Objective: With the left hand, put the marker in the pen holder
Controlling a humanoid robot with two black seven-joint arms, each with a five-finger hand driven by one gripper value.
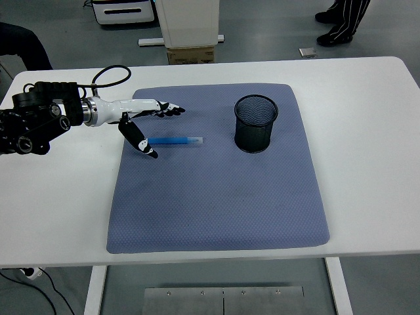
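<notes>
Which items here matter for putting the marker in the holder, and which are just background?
Part of the job:
- blue marker
- black mesh pen holder
- left robot hand, open above the marker's left end
- gray mat beneath both

Just lying about:
- cardboard box on the floor behind the table
- person's shoes, top right

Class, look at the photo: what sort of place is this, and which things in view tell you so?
Probably a robotics lab or test room. A white table holds a staged setup: a blue mat, a marker and a mesh pen holder. The left robot hand reaches over it, with equipment on the grey floor behind.
</notes>
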